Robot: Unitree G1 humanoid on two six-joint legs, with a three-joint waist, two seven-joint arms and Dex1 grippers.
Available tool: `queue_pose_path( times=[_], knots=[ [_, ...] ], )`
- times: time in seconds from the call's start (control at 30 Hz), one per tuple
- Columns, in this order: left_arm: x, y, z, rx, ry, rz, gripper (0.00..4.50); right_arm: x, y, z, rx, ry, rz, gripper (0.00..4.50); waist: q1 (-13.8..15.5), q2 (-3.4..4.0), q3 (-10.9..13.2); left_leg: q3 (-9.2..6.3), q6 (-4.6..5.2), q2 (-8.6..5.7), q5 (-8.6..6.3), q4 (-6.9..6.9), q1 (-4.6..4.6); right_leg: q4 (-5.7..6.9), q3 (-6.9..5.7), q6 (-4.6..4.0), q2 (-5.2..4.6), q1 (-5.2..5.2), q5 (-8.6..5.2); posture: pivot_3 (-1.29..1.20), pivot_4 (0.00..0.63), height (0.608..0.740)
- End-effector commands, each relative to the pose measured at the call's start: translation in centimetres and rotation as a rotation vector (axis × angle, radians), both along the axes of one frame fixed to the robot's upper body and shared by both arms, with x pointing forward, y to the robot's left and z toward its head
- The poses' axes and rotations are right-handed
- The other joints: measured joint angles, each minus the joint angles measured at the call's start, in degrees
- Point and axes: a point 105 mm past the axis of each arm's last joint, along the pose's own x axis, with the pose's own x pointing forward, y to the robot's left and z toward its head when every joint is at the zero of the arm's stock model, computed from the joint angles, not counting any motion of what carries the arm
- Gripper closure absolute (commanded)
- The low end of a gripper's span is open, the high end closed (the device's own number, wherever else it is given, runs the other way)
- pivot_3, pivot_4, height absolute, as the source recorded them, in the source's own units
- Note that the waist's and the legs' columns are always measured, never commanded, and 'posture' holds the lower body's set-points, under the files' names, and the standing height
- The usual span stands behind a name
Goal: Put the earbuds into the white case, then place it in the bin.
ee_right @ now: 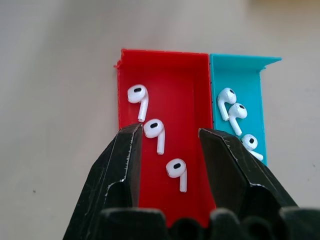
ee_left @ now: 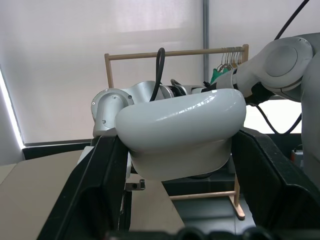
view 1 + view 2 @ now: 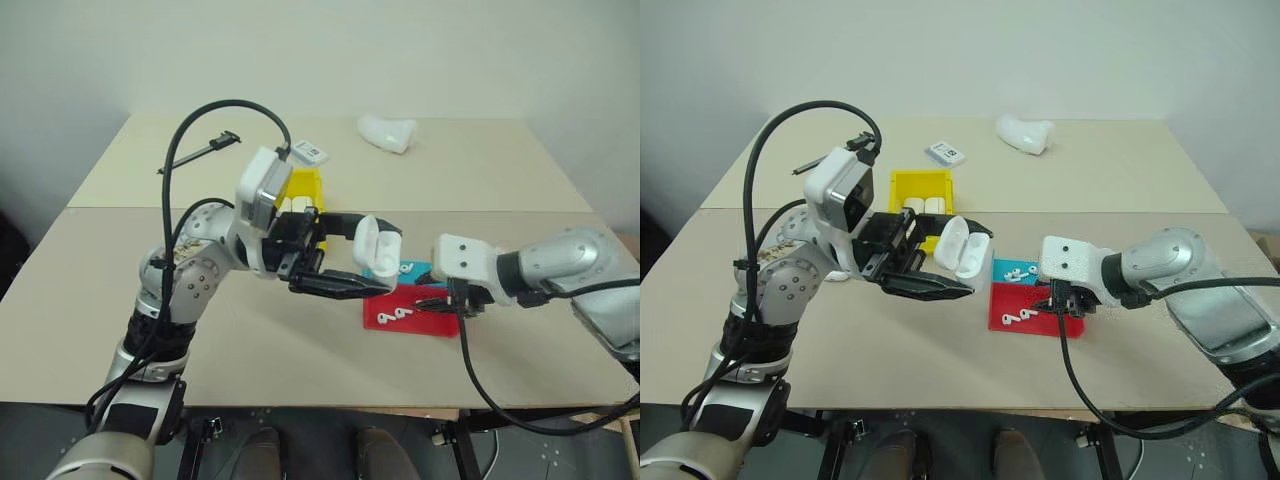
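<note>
Holding the white case [image 3: 962, 246] clamped in the left gripper [image 3: 940, 262], raised above the table [image 3: 300, 340] just beside the red tray [image 1: 165, 90].

Three earbuds [image 1: 155, 132] lie loose in the red tray; three more lie in the teal tray [image 1: 235, 75] touching its side. The right gripper [image 1: 170, 145] is positioned directly over the red tray, fingers partly spread and empty, with one earbud between them and one at a fingertip [image 1: 131, 137]. The bin [image 3: 920, 190], beyond the red tray, contains two white cases. A flat labelled box [image 3: 945, 152] and a lumpy white object [image 3: 1026, 133] rest farther beyond the bin.
</note>
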Motion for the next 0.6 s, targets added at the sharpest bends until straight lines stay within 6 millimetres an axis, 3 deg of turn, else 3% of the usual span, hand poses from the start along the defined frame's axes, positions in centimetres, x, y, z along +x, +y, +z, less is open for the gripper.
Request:
queue_pose_path(
  times=[0.03, 0.6],
  knots=[
    [-0.6, 0.2, 0.7, -0.022, -0.055, -0.008, 1.62, 0.4, 0.2, 0.2, -0.046, -0.031, 0.059, 2.28, 0.0, 0.0, 0.0, 0.01, 0.0, 0.0, 0.0, 0.0, -0.01, 0.0, 0.0, 0.0, 0.0, -0.02, 0.0, 0.0, 0.15, 0.74],
    [-0.6, 0.4, 0.7, -0.03, -0.047, 0.009, 1.62, 3.5, -1.1, -3.2, -0.229, -0.01, 0.115, 2.28, 0.03, 0.01, 0.0, 0.15, 0.0, 0.0, 0.0, 0.01, 0.0, 0.01, 0.0, -0.01, 0.02, 0.0, 0.0, 0.0, 0.15, 0.74]
  ],
)
